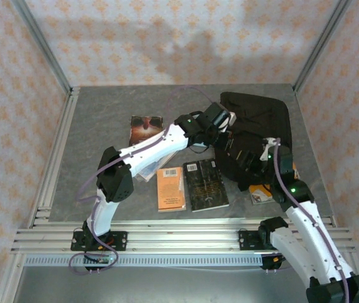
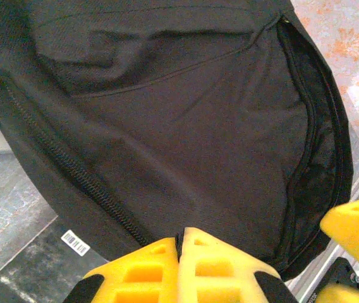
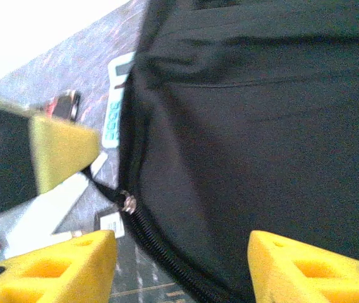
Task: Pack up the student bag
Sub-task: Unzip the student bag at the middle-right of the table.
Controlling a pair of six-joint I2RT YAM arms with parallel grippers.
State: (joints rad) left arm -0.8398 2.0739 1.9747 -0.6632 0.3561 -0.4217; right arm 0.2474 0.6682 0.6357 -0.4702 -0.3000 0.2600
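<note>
The left gripper (image 2: 181, 237), at the bottom centre of the left wrist view, has its 2 yellow fingers pressed fully together at the lower edge of the student bag (image 2: 186, 126). Whether a fold of fabric is pinched between them cannot be told. The right gripper (image 3: 179, 243), at the bottom of the right wrist view, stands about half open and holds nothing. Its 2 fingers straddle black fabric and a run of zipper (image 3: 160, 255), with the metal zipper pull (image 3: 127, 202) just up and left of the gap.

In the top view, the bag lies in the upper right of the frame on the grey desk (image 1: 103, 120). The left gripper is at the bag's left edge and the right gripper sits lower on it. An orange book (image 1: 170, 188) and a black book (image 1: 206, 184) lie side by side at lower centre. A reddish book (image 1: 145, 128) lies left of centre, further up.

The bag looks soft and limp, so it will likely sag and fold rather than keep its shape, and it is probably light while unfilled. The flat panels offer little to pinch. The firmer zipper seam, the rim of the opening or the pull look like the better places to take hold.
</note>
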